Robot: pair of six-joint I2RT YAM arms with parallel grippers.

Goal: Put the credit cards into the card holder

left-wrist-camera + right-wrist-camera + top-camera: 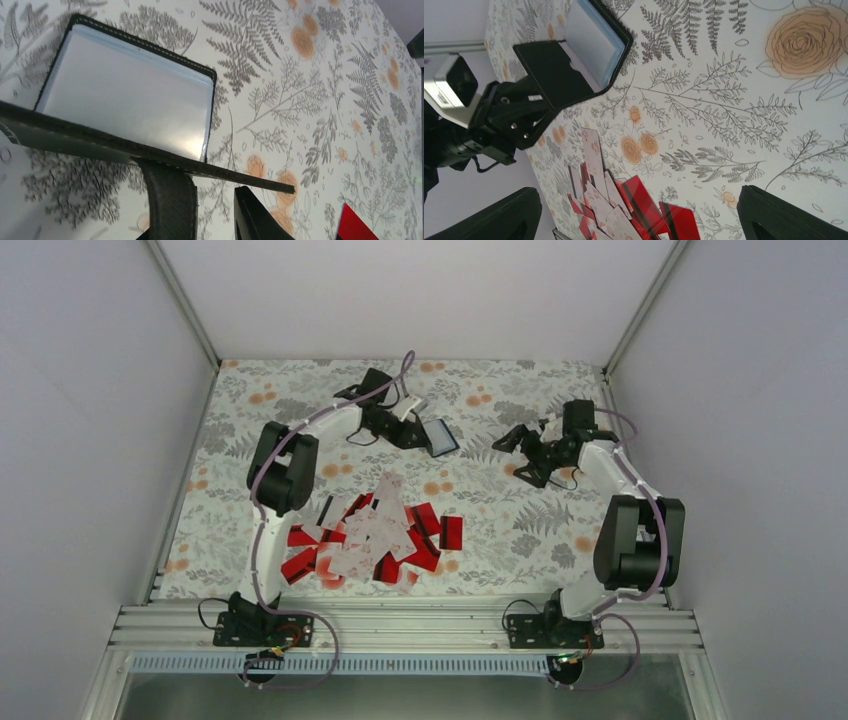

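Card holder (440, 437): open on bench (520, 530), far side, one flap raised.
Credit cards (370, 535): heaped on near side, left of centre.
Left gripper (412, 430): jaws at raised flap; pinching or parted, cannot tell.
Right gripper (638, 192): jaws spread wide, touching nothing.

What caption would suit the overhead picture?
Left gripper at the open card holder; right gripper open; credit cards piled nearby.

We see floral tablecloth (500, 530): grey ferns, orange blossoms on white ground. White walls (80, 440) rise at tablecloth's left, far and right edges. Aluminium posts (185, 305) slant up from tablecloth's two far corners. Ribbed aluminium rail (420, 625) runs along tablecloth's near edge, grey metal tray (400, 695) just past it.
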